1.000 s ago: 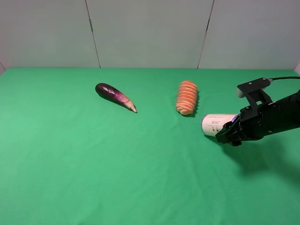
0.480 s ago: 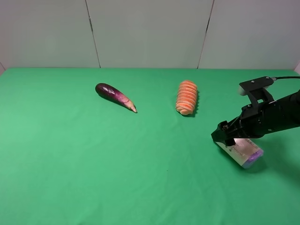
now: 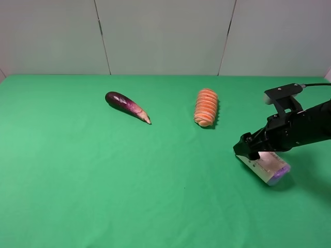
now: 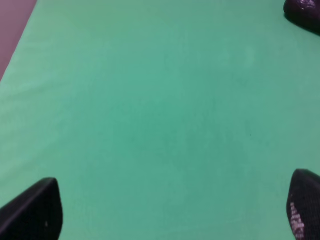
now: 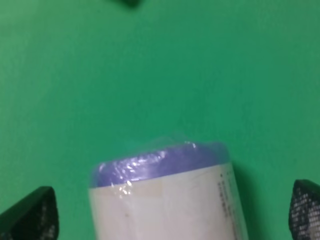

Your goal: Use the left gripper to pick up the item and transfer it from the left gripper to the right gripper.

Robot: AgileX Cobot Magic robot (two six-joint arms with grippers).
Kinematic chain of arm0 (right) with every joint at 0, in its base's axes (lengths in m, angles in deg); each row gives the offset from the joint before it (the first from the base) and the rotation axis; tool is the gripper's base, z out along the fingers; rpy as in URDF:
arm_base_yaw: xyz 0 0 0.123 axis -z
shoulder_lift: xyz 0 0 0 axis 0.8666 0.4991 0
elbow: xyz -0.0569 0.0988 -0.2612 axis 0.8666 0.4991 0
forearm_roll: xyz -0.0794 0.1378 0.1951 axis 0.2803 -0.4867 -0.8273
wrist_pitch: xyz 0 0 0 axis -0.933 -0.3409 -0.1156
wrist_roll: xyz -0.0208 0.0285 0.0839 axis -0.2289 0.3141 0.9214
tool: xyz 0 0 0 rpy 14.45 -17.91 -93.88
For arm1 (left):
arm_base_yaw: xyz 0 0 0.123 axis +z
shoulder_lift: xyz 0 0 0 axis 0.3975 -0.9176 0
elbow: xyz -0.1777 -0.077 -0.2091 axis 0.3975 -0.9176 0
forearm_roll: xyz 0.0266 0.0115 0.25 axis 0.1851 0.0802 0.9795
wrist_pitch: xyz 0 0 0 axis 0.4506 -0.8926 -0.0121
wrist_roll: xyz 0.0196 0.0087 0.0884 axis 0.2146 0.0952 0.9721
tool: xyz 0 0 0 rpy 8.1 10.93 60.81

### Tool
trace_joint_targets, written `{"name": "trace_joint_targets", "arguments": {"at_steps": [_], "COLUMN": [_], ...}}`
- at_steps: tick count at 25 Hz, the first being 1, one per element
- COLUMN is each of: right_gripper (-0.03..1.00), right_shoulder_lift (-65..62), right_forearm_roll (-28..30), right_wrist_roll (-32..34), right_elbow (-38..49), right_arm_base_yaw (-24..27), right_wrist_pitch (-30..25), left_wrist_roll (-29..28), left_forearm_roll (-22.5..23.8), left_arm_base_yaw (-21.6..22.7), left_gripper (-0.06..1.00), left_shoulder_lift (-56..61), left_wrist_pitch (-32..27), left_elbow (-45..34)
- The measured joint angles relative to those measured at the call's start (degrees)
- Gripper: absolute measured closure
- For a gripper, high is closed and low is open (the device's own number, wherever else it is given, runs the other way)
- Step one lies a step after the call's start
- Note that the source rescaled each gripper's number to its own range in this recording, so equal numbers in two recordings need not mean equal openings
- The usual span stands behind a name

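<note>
In the right wrist view the right gripper [image 5: 172,212] has its two fingertips [image 5: 31,212] spread wide, one at each edge of the picture, and the item [image 5: 167,192] lies between them without touching either. The cream-white can rests on its side on the green table [image 3: 103,181], its purple end [image 5: 160,159] pointing away from the wrist. From the high camera the can [image 3: 265,166] sits on the cloth at the right, near side, just under and in front of the right gripper [image 3: 247,150], which hovers low over its left end.

The left gripper [image 4: 172,210] is not visible from the high camera. Its own wrist view shows both fingertips [image 4: 35,210] far apart with only bare cloth between them, and a corner of the eggplant [image 4: 303,11] at the edge.

The can has apparently ended up on the table rather than in the right gripper's hold. To regain it well, the right gripper should centre its fingers on the can's cream middle, not the glossy end, come down square to the long axis, and close slowly so that the round body does not roll out sideways. The sliced-carrot piece [image 3: 206,107] and the eggplant [image 3: 125,105] lie well apart, further back, and should not interfere.
</note>
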Motion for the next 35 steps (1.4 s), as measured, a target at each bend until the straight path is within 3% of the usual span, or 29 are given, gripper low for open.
{"name": "trace_joint_targets", "arguments": {"at_steps": [6, 12, 21, 27, 35], "right_gripper": [-0.03, -0.03, -0.03, -0.03, -0.03], "right_shoulder_lift": [-8.3, -19.4, -37.5, -48.3, -58.9], "right_forearm_roll": [0.0, 3.2, 21.2, 32.6, 39.1], "right_wrist_roll": [0.8, 6.8, 28.0, 41.6, 50.3], "right_elbow": [0.0, 0.0, -0.3, -6.0, -9.1], "right_arm_base_yaw": [0.0, 0.0, 0.0, 0.0, 0.0], "right_wrist_pitch": [-2.6, -9.2, -23.2, -35.6, -50.1], "left_wrist_roll": [0.0, 0.0, -0.1, -0.1, -0.1], "left_forearm_roll": [0.0, 0.0, 0.0, 0.0, 0.0], "left_arm_base_yaw": [0.0, 0.0, 0.0, 0.0, 0.0], "left_gripper": [0.25, 0.25, 0.25, 0.25, 0.25], "left_shoulder_lift": [0.0, 0.0, 0.0, 0.0, 0.0], "left_wrist_pitch": [0.0, 0.0, 0.0, 0.0, 0.1], "left_elbow": [0.0, 0.0, 0.0, 0.0, 0.0]}}
